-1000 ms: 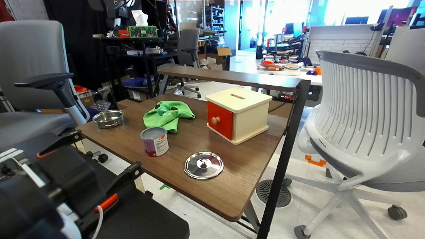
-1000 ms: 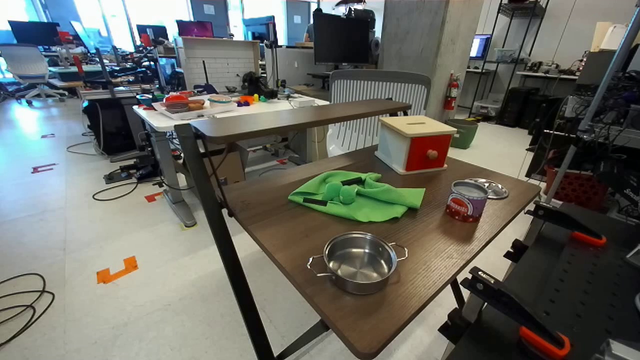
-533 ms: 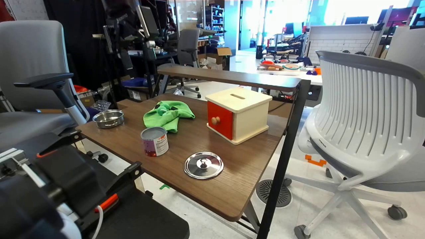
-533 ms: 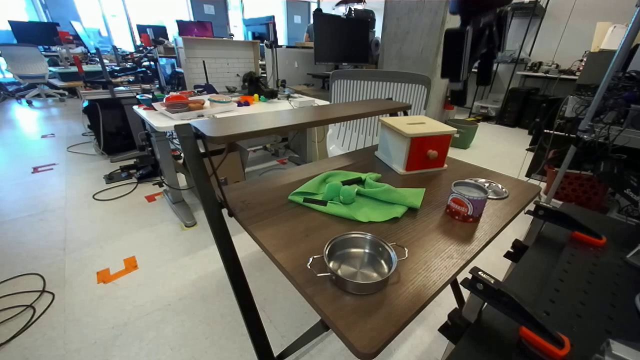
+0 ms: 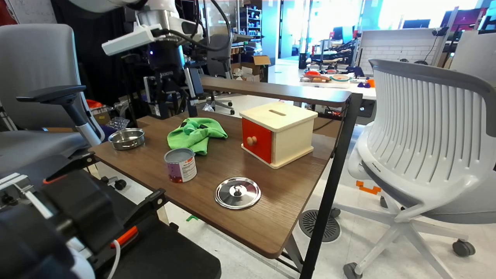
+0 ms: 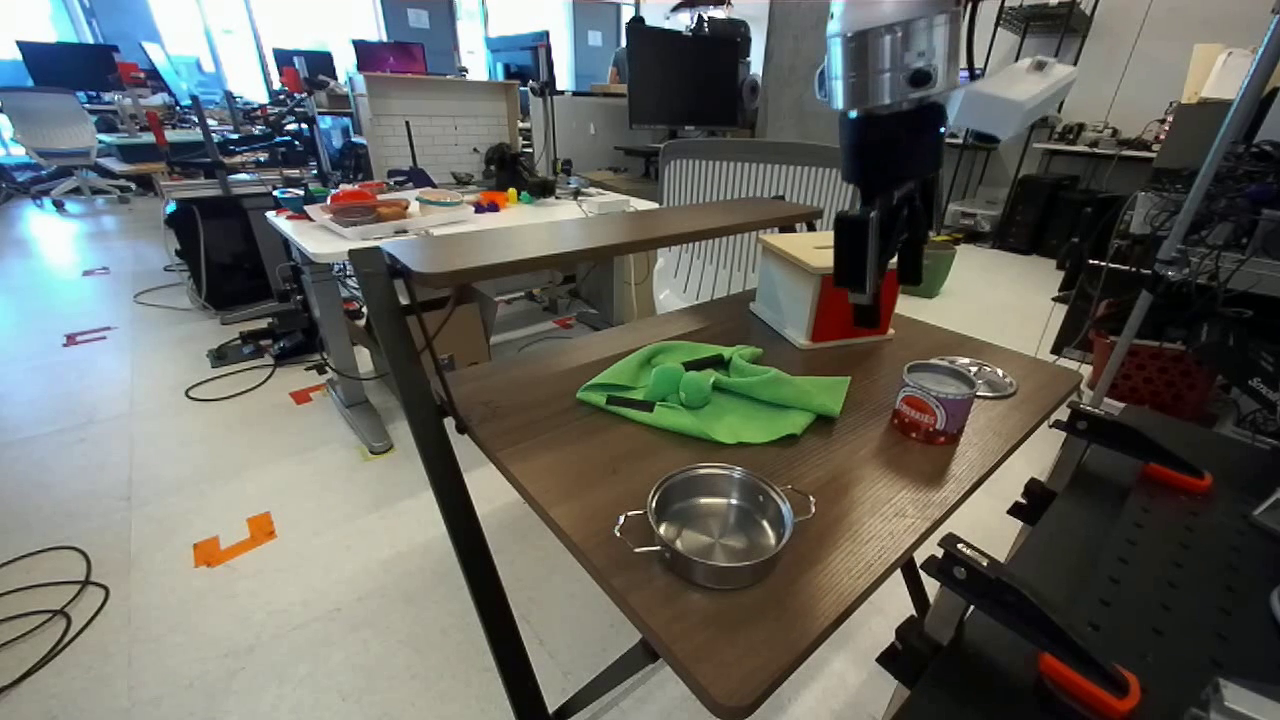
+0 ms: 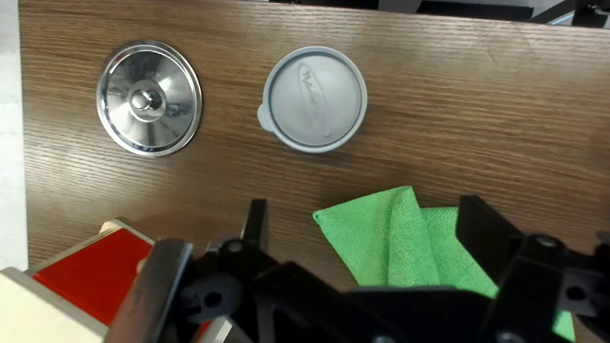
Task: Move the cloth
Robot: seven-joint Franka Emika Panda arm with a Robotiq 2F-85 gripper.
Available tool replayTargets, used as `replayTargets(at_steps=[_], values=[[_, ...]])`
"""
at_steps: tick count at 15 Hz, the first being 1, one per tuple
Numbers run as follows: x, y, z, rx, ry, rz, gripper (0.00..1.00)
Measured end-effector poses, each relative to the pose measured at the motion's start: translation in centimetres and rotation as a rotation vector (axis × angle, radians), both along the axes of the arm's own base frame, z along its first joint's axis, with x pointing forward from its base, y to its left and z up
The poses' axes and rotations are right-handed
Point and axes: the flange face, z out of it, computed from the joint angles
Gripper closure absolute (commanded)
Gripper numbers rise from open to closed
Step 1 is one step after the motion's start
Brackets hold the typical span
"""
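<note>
Nearest in the wrist view is the black two-finger tool (image 7: 366,221), its fingers spread widely and with nothing held between them. Below it, not touched, the light green woven cloth (image 6: 738,412) lies crumpled on the brown wooden bench (image 6: 850,480). In the wrist view part of it is seen through the gap of the fingers, with a raised fold (image 7: 407,243) reaching its edge. The cloth should be light and limp, hardly slippery and not fragile, so a firm squeeze will do it no harm. The fold seems the best place for taking hold; a flat part would probably slide away under the fingertips. On the cloth are two small round green things (image 6: 680,385) and black strips (image 6: 630,404); what they are cannot be told, and they may fall off in lifting. Near the cloth, but apart from it, stand the round can with a grey lid (image 5: 181,166) and the pale wooden box with a red front (image 5: 279,135). Farther off are the round shiny metal lid (image 5: 237,193) and the round steel pot with two handles (image 6: 722,530).
</note>
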Motion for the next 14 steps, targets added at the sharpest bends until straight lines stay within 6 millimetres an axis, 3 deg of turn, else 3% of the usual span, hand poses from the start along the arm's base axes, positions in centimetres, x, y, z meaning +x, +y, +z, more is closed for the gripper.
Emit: replayTargets(at_steps=[4, 11, 12, 14], values=[[0.3, 1.2, -3.8, -0.024, 0.058, 0.06, 0.0], [2.8, 1.9, -8.1, -0.112, 0.086, 0.179, 0.0], [3.2, 2.1, -8.7, -0.113, 0.089, 0.187, 0.19], [3.8, 2.4, -9.7, -0.114, 0.095, 0.202, 0.34]])
